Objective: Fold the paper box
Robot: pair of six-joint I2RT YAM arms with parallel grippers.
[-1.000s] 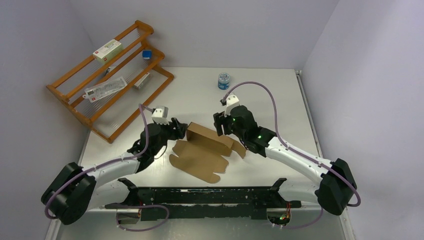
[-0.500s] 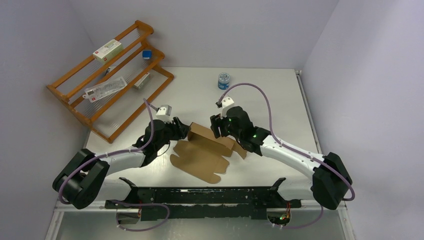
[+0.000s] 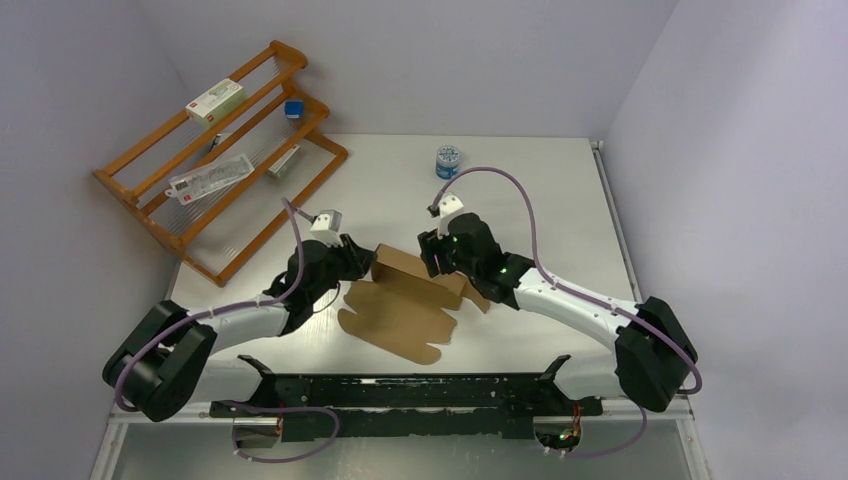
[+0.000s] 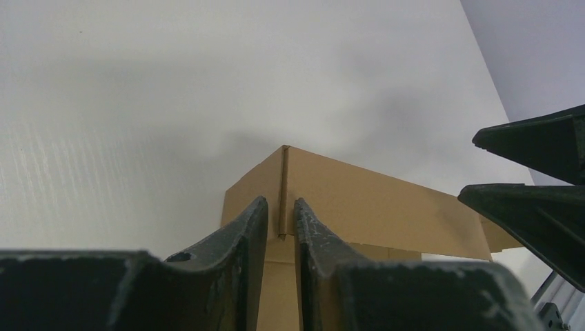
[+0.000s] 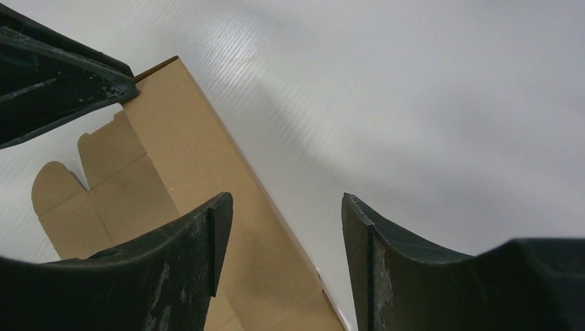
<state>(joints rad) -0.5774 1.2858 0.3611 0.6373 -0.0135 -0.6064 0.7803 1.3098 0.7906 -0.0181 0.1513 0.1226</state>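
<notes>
The paper box point(image 3: 400, 310) lies mid-table as a brown cardboard sheet, its rear wall point(image 3: 418, 270) folded upright. My left gripper point(image 3: 368, 258) is at the wall's left corner. In the left wrist view its jaws point(image 4: 281, 210) are pinched narrow on the corner fold of the box point(image 4: 372, 200). My right gripper point(image 3: 432, 262) hovers open over the wall's right part. In the right wrist view its open jaws point(image 5: 286, 207) straddle the box's far edge point(image 5: 186, 152), with nothing gripped. The left fingers point(image 5: 69, 83) show there touching the box corner.
A wooden rack point(image 3: 220, 150) holding small white cartons point(image 3: 215, 100) stands at the back left. A blue-and-white jar point(image 3: 448, 161) sits at the back centre. A black frame point(image 3: 400, 395) runs along the near edge between the arm bases.
My left gripper moved right to the box's left corner and closed its jaws on it. My right gripper shifted slightly left over the wall and stayed open.
</notes>
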